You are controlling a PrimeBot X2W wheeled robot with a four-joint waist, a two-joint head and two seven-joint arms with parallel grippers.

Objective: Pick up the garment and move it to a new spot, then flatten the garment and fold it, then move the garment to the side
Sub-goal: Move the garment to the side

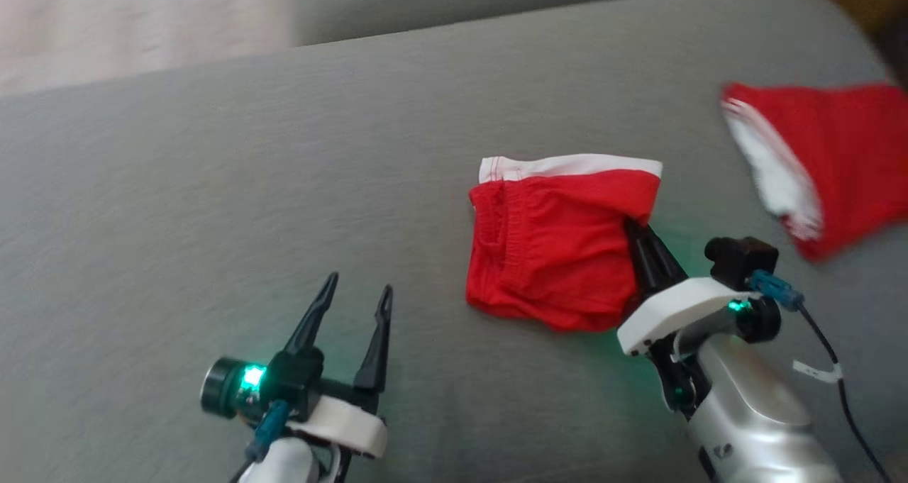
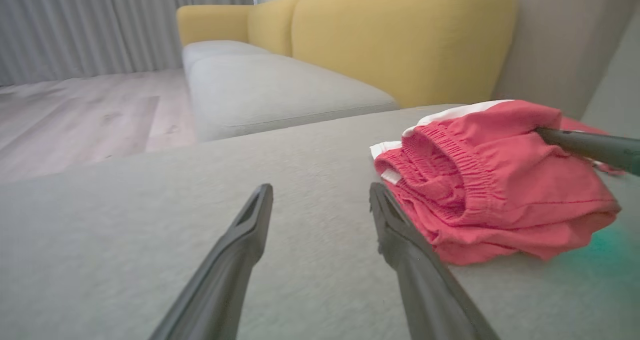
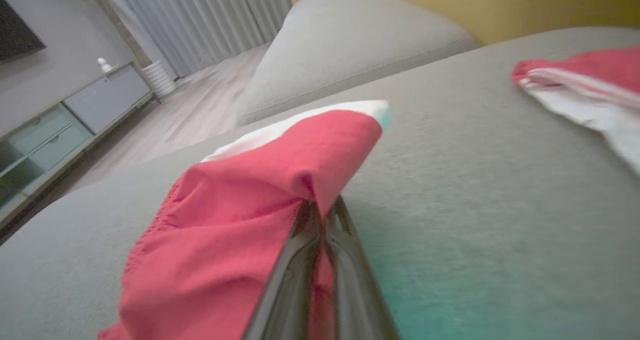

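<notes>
The left gripper (image 1: 359, 282) hung low over the grey cushion (image 1: 248, 171), fingers apart. The right gripper (image 1: 631, 226) pinched the right edge of the folded red garment (image 1: 546, 256) at mid-cushion. Beyond stood a yellow backrest (image 2: 400, 40), wooden floor (image 2: 75, 120) and grey curtains (image 2: 75, 25).

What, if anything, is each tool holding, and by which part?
The right tool pinches the folded red shorts at their right edge, below the white band. The left tool is open and holds nothing.
</notes>
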